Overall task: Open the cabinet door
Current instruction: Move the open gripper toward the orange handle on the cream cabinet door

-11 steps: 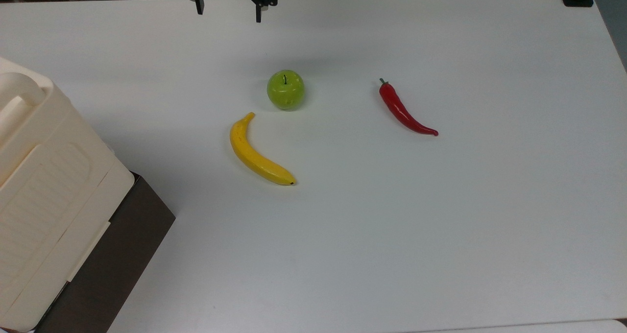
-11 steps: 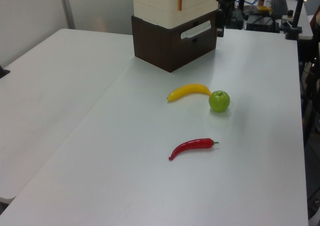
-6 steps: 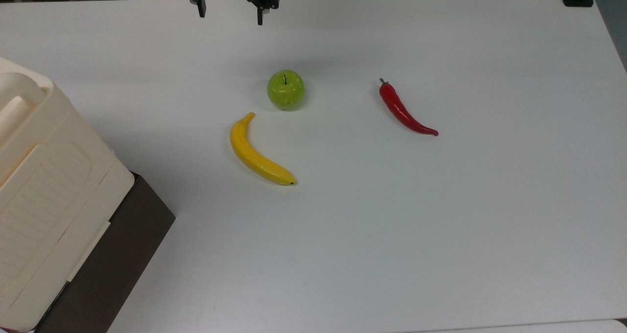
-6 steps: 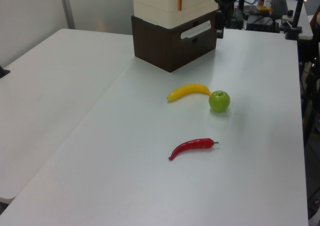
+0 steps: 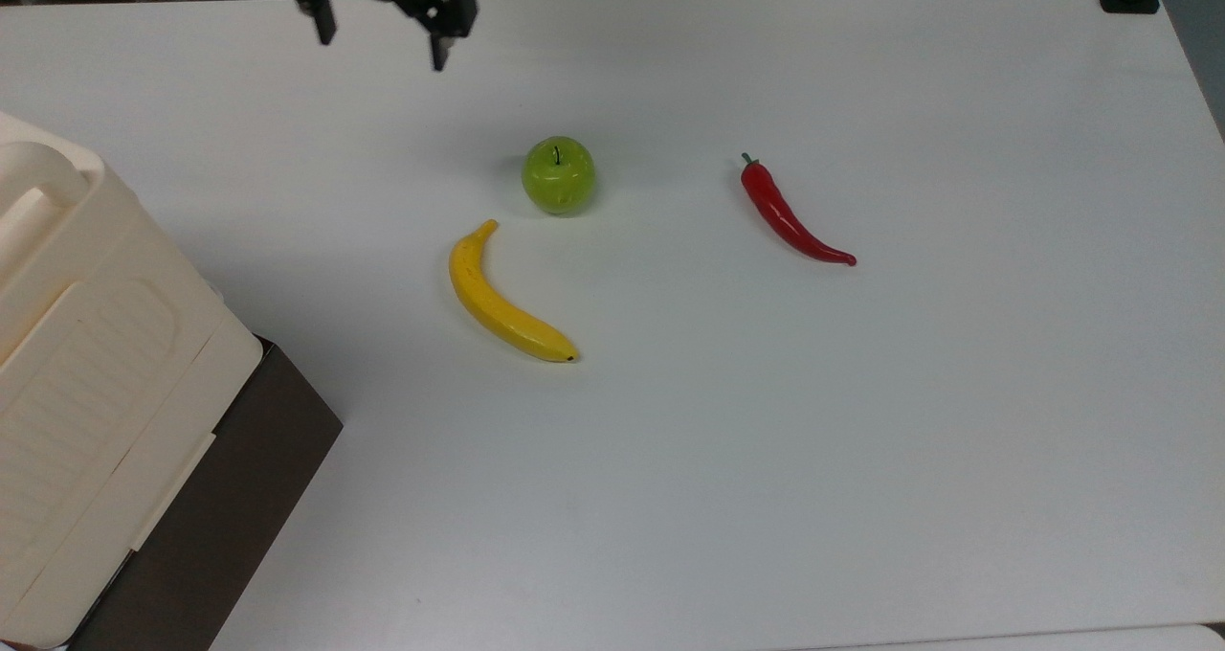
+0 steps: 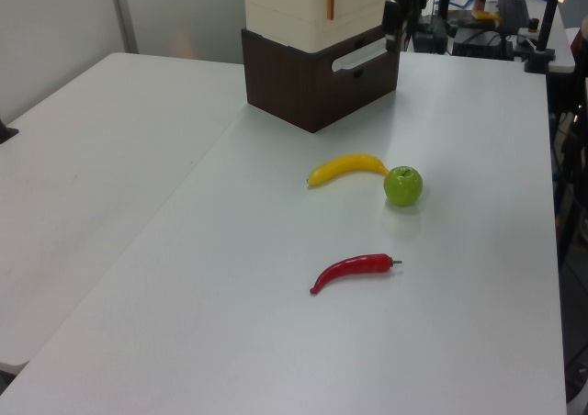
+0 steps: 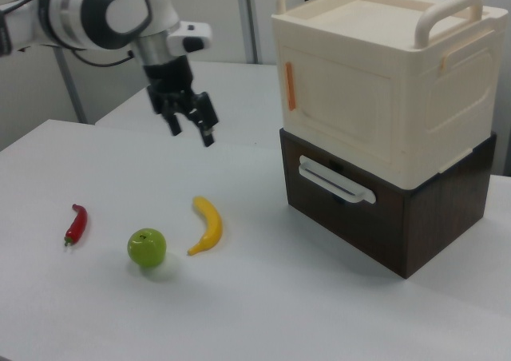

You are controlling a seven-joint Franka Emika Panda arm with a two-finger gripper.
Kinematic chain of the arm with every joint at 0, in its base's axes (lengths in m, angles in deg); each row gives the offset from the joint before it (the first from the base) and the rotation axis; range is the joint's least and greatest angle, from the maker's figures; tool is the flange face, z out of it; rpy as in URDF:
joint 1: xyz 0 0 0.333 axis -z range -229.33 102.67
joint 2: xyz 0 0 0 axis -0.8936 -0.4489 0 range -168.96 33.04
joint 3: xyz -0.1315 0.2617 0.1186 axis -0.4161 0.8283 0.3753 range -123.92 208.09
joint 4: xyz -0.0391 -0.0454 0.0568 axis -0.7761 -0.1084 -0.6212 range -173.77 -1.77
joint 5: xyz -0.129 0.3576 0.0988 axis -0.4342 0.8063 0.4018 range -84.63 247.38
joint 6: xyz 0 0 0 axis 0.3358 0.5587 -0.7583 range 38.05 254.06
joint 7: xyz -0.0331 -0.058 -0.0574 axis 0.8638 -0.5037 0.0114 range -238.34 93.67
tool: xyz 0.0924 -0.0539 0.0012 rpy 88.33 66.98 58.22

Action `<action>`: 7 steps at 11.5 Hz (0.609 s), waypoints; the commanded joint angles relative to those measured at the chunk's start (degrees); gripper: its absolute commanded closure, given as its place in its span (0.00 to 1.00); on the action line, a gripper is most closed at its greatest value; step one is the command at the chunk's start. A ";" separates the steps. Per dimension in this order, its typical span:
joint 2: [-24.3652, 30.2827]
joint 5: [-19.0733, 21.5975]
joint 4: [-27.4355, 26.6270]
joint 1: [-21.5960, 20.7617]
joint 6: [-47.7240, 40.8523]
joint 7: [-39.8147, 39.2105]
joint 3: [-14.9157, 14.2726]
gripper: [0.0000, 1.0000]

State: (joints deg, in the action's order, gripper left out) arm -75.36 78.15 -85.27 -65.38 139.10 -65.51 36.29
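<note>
The cabinet [image 7: 399,49] is a big cream box with two top handles, sitting on a dark brown drawer base [image 7: 383,217]. Its cabinet door [image 7: 339,97] lies flush against the front, with an orange strip [image 7: 291,85] on the edge at the right view's left. The door is shut. My gripper [image 7: 190,133] hangs open and empty above the table, to the right view's left of the cabinet and well apart from it. In the top view the gripper [image 5: 382,46] is at the far edge and the cabinet [image 5: 115,278] is at the left.
A green apple [image 5: 558,174], a yellow banana [image 5: 502,297] and a red chilli [image 5: 790,215] lie on the white table [image 5: 861,440]. The drawer base has a white handle [image 7: 335,181]. A second table [image 6: 83,185] adjoins at the left view's left.
My gripper has moved toward the top view's left, closer to the cabinet, still open. The fruit and the cabinet have not moved.
</note>
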 commanded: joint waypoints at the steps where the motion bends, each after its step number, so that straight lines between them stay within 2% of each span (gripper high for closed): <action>1: -5.25 0.68 6.73 3.45 7.06 2.93 -0.53 0.00; 3: -5.78 0.33 7.08 4.34 14.17 6.34 -1.68 0.00; 7: -8.50 -1.24 7.08 5.04 29.02 11.10 -1.77 0.00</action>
State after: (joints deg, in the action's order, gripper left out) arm -81.67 78.03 -79.36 -60.00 161.22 -57.14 35.06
